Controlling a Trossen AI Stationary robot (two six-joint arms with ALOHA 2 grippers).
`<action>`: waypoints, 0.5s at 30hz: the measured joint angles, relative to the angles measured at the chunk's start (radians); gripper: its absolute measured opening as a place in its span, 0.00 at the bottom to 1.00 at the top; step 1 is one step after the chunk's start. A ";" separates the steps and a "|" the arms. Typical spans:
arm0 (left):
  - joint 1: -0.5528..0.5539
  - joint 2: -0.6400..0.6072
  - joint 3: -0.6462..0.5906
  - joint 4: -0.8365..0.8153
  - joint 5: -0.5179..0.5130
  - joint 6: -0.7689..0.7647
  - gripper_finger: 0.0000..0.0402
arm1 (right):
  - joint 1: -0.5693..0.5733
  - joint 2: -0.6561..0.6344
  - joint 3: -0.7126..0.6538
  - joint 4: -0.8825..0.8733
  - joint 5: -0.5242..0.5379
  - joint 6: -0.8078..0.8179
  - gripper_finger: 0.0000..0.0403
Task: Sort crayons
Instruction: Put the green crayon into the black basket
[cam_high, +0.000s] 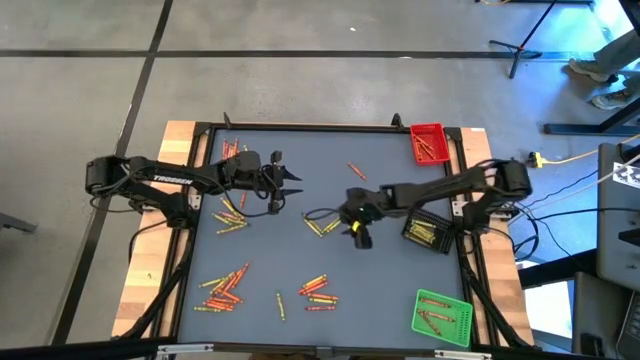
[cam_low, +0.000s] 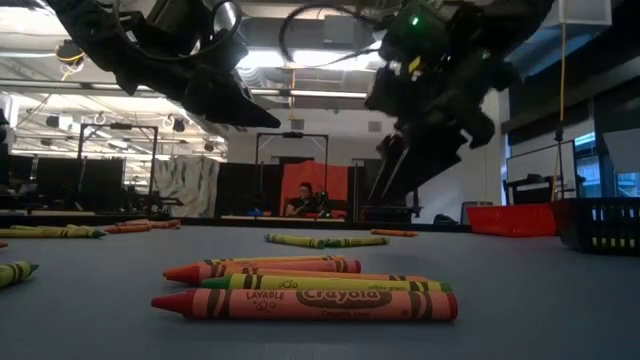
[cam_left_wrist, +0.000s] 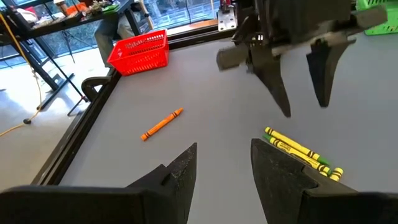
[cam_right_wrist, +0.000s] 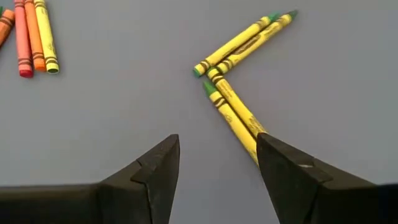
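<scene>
Grey bench (cam_high: 330, 200): our right gripper (cam_right_wrist: 217, 155) hangs empty, fingers apart, above yellow crayons (cam_right_wrist: 239, 115); we should straddle one stick squarely. Left gripper (cam_left_wrist: 224, 165) waits, also parted.

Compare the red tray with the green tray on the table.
The red tray sits at the far right corner of the table, while the green tray sits at the near right corner. The red tray lies squarely along the table's edge; the green tray is turned at a slight angle. The green tray looks somewhat larger than the red one. Both are small mesh-walled baskets on the right arm's side, and each already holds a few crayons.
</scene>
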 joint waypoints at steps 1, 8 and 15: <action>0.000 0.000 0.000 0.000 0.000 0.000 0.34 | -0.006 0.012 0.000 0.009 -0.014 -0.006 0.52; 0.000 0.000 0.000 0.000 0.000 0.000 0.34 | -0.029 0.088 0.000 0.071 -0.055 -0.053 0.52; 0.000 0.000 0.000 0.000 0.000 0.000 0.34 | -0.028 0.120 0.000 0.123 -0.048 -0.081 0.52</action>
